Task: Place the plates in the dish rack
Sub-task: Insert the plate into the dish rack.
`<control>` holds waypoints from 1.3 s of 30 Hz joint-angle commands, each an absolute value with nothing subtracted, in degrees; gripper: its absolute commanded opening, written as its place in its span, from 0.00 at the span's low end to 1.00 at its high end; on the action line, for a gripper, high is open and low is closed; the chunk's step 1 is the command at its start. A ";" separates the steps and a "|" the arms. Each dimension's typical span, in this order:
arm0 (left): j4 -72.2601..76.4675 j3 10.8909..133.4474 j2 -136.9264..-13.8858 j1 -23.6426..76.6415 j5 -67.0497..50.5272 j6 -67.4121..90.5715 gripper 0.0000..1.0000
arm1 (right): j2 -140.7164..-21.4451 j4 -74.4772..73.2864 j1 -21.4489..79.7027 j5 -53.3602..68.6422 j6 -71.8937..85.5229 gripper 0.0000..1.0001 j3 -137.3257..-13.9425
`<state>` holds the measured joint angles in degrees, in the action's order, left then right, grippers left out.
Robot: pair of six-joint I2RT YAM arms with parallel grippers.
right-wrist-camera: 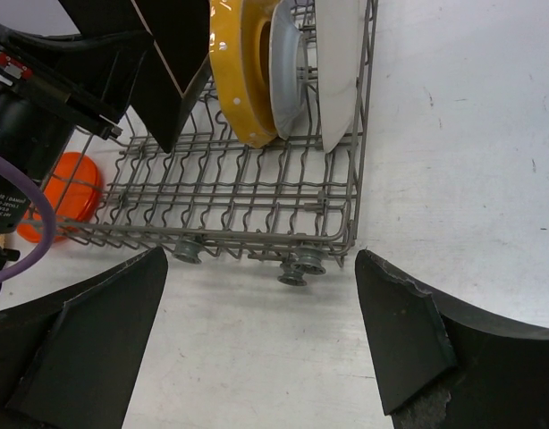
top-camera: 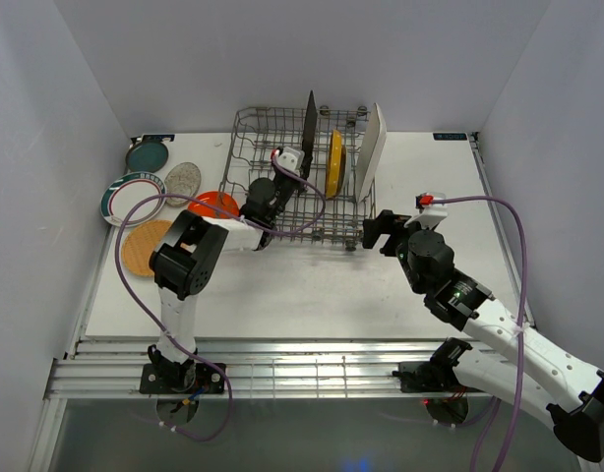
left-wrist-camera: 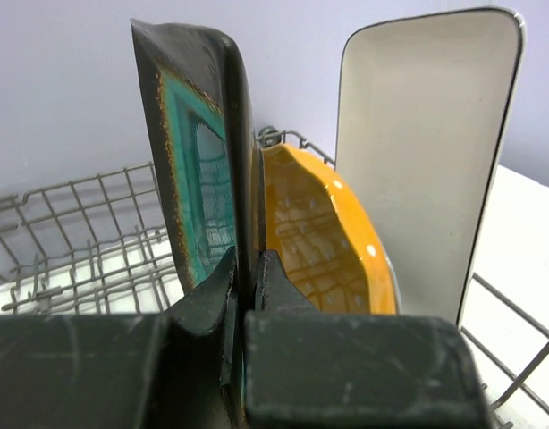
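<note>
Now: placing step.
- Left gripper (left-wrist-camera: pixel 248 273) pinched narrow on lower edge of dark square plate with green centre (left-wrist-camera: pixel 198 170).
- Plate stands upright inside grey wire dish rack (top-camera: pixel 245 147), just beside yellow scalloped round plate (left-wrist-camera: pixel 319 232). White rectangular plate (left-wrist-camera: pixel 426 152) is further right.
- Bottom edge hidden, so cannot tell if seated between tines.
- Right gripper (right-wrist-camera: pixel 261 259) spread wide, empty, outside rack's near side.
- Next move likely calls for seating plate, letting go, and withdrawing without tipping neighbours.
- Orange round plate (top-camera: pixel 216 204) lies on table just left of rack.
</note>
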<state>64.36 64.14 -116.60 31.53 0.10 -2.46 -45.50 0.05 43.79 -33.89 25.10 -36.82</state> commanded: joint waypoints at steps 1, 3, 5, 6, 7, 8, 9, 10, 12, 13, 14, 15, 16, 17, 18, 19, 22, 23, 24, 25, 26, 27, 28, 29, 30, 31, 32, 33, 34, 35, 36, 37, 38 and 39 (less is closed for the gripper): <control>82.00 68.91 -112.33 31.73 -2.37 -2.81 0.00 | -45.62 2.11 43.95 -34.28 25.75 0.91 -37.97; 82.09 68.47 -112.24 31.73 -2.46 -2.55 0.00 | -45.70 2.02 43.95 -34.19 25.75 0.91 -38.06; 82.53 68.29 -112.41 31.73 -2.29 -2.37 0.00 | -45.70 1.93 43.95 -34.28 25.84 0.91 -38.06; 82.53 68.20 -112.50 31.82 -2.29 -2.02 0.00 | -45.70 1.93 43.95 -34.28 25.84 0.91 -38.06; 82.62 68.20 -112.76 31.73 -2.37 -1.85 0.00 | -45.70 2.02 43.95 -34.28 25.84 0.91 -38.06; 82.79 68.20 -112.85 31.73 -2.46 -1.67 0.00 | -45.79 2.02 43.95 -34.28 25.84 0.91 -38.06; 82.88 68.12 -113.03 31.73 -2.37 -1.41 0.00 | -45.79 2.02 43.95 -34.28 25.84 0.91 -38.14; 83.14 68.03 -113.11 31.73 -2.55 -0.88 0.00 | -45.79 1.93 43.95 -34.28 25.93 0.91 -38.14; 83.14 68.03 -113.20 31.90 -2.37 -0.62 0.00 | -45.79 1.93 43.95 -34.28 25.84 0.91 -38.14; 83.49 67.85 -113.29 31.90 -2.55 -0.53 0.00 | -45.79 1.93 43.95 -34.28 25.84 0.91 -38.14; 83.50 67.76 -113.38 31.90 -2.55 -0.53 0.00 | -45.88 1.85 43.95 -34.28 25.84 0.91 -38.14; 83.50 67.76 -113.38 32.17 -2.55 -0.44 0.00 | -45.79 1.85 43.95 -34.28 25.84 0.91 -38.14; 83.67 67.68 -113.38 32.25 -2.55 -0.53 0.00 | -45.79 1.85 43.95 -34.28 25.84 0.91 -38.23; 83.76 67.41 -113.38 32.34 -2.46 -0.53 0.00 | -45.88 1.76 43.95 -34.28 25.84 0.91 -38.23; 83.93 67.24 -113.29 32.69 -2.46 -0.44 0.00 | -45.79 1.76 43.95 -34.28 25.84 0.91 -38.15; 84.02 67.15 -113.38 32.70 -2.29 -0.53 0.00 | -45.79 1.67 43.95 -34.19 25.84 0.91 -38.32; 84.28 66.80 -113.73 33.05 -1.93 -0.44 0.00 | -45.88 1.67 43.95 -34.19 25.84 0.91 -38.32; 84.46 66.71 -113.82 33.13 -1.85 -0.44 0.00 | -45.79 1.58 43.95 -34.19 25.84 0.91 -38.32; 84.55 66.27 -113.91 33.22 -1.67 -0.53 0.00 | -45.88 1.58 43.95 -34.02 25.84 0.91 -38.41; 85.07 66.18 -113.99 33.22 -1.76 -0.44 0.00 | -45.88 1.50 43.95 -34.10 25.84 0.91 -38.41; 85.25 65.83 -114.08 33.22 -1.67 -0.44 0.00 | -45.79 1.58 43.95 -34.01 25.93 0.91 -38.41; 85.34 65.66 -114.08 33.31 -1.50 -0.53 0.00 | -45.88 1.50 43.95 -34.10 25.93 0.91 -38.41; 85.34 65.48 -114.17 33.31 -1.15 -0.53 0.00 | -45.79 1.58 43.95 -34.10 25.93 0.91 -38.41; 85.60 65.30 -114.34 33.31 -0.97 -0.53 0.00 | -45.79 1.58 43.95 -34.10 25.93 0.91 -38.41; 85.78 65.13 -114.43 33.31 -0.88 -0.53 0.00 | -45.79 1.58 43.95 -34.01 25.93 0.91 -38.50; 86.04 64.87 -114.43 33.31 -0.88 -0.61 0.00 | -45.88 1.58 43.95 -34.01 25.93 0.91 -38.50; 86.13 64.78 -114.43 33.31 -0.88 -0.70 0.00 | -45.88 1.50 43.95 -33.93 25.93 0.91 -38.50; 86.22 64.60 -114.52 33.31 -0.88 -0.70 0.00 | -45.88 1.49 43.95 -33.93 25.93 0.91 -38.50; 86.31 64.51 -114.61 33.31 -0.88 -0.88 0.00 | -45.97 1.49 43.95 -33.93 25.93 0.91 -38.50; 86.31 64.51 -114.61 33.31 -0.88 -0.88 0.00 | -45.88 1.49 43.95 -33.93 25.93 0.91 -38.41; 86.40 64.42 -114.61 33.31 -0.88 -0.97 0.00 | -45.88 1.49 43.95 -33.93 25.93 0.91 -38.50; 86.57 64.08 -114.61 33.31 -0.88 -0.71 0.00 | -46.05 1.49 43.95 -33.93 25.93 0.91 -38.50; 86.66 63.81 -114.61 33.31 -0.88 -0.62 0.00 | -46.05 1.41 43.95 -33.93 25.93 0.91 -38.50; 86.83 63.55 -114.61 33.40 -0.88 -0.53 0.00 | -46.05 1.41 43.86 -33.93 25.93 0.91 -38.41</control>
<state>64.38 62.15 -117.03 33.23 -0.89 0.08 -45.91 -0.01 43.79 -33.61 25.12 -36.84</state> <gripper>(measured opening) 0.113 0.913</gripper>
